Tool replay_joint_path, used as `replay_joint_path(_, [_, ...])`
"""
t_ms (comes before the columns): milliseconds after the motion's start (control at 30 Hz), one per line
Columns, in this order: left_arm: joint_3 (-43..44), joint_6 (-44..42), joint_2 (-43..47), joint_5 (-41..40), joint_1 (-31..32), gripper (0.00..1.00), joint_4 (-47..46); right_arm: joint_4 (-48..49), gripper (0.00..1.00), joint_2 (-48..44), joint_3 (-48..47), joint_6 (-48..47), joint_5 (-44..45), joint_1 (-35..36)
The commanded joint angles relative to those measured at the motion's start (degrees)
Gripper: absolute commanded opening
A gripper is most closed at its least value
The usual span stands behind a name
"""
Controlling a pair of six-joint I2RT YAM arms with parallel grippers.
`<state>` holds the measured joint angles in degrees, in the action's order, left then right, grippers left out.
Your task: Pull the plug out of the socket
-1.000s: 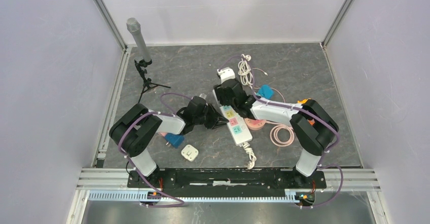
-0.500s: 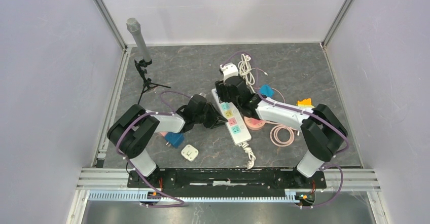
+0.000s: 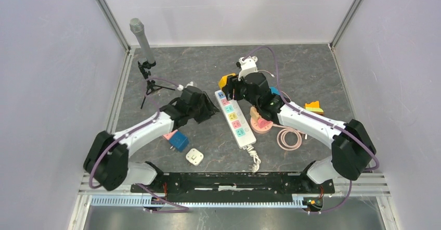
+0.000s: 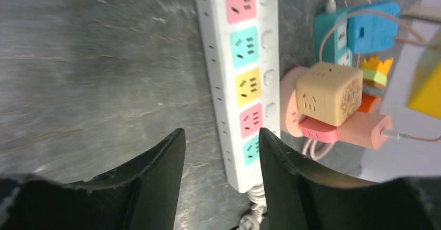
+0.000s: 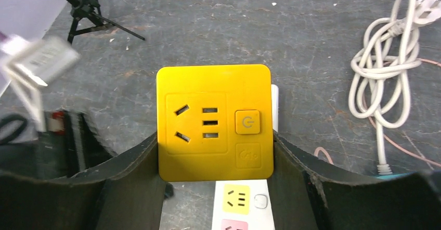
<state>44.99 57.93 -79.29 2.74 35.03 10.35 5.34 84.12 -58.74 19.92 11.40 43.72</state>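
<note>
At the far end of the white power strip (image 3: 235, 119), the right gripper (image 5: 214, 152) is clamped on the yellow adapter plug (image 5: 214, 120), one finger against each side. The plug looks raised clear of the strip, with its prongs hidden. Its upper face has one socket, a square button (image 5: 247, 122) with a power symbol, and below that an embossed mark too faint to read. The strip lies flat on the grey table (image 3: 312, 68), its sockets coloured pink, teal and yellow, and no brand name can be read on it. The left gripper (image 4: 221, 136) hovers beside the strip's near half, jaws apart and holding nothing. Past the strip sit a beige cube adapter (image 4: 328, 92) and a pink charger (image 4: 364, 131). A knotted white cord (image 5: 387, 53) lies further off.
</note>
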Motion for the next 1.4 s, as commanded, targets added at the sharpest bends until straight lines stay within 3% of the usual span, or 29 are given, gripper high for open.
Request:
replay_joint_path(0, [1.3, -4.3, 11.0, -15.9, -0.8, 0.62, 14.0, 3.7, 0.00, -0.6, 0.1, 3.4, -6.5, -0.2])
replay_joint_path(267, [1.4, -8.1, 34.1, -31.6, -0.8, 0.89, 21.7, 13.9, 0.00, 8.3, -0.8, 10.1, -18.5, 1.6])
replay_joint_path(433, [2.8, -10.9, 42.8, -33.4, -0.8, 0.99, 23.8, 12.1, 0.02, 19.5, -10.4, 9.4, -16.7, 7.3])
replay_joint_path(1000, [4.7, -14.3, 50.4, -25.9, -0.8, 1.00, 33.1, 18.5, 0.37, 40.4, -24.0, 14.6, -19.0, 11.8])
replay_joint_path(1100, [4.6, -13.8, 51.8, -25.5, -0.8, 1.00, 34.5, 19.6, 0.47, 42.2, -24.9, 15.1, -18.7, 11.8])
replay_joint_path(1267, [6.8, -16.4, 53.5, -27.1, -0.8, 1.00, 36.7, 19.8, 0.80, 42.1, -23.9, 15.1, -15.0, 12.0])
replay_joint_path(1367, [9.1, -19.1, 54.2, -28.6, -0.8, 1.00, 36.9, 16.9, 0.89, 41.9, -24.7, 14.2, -13.4, 12.1])
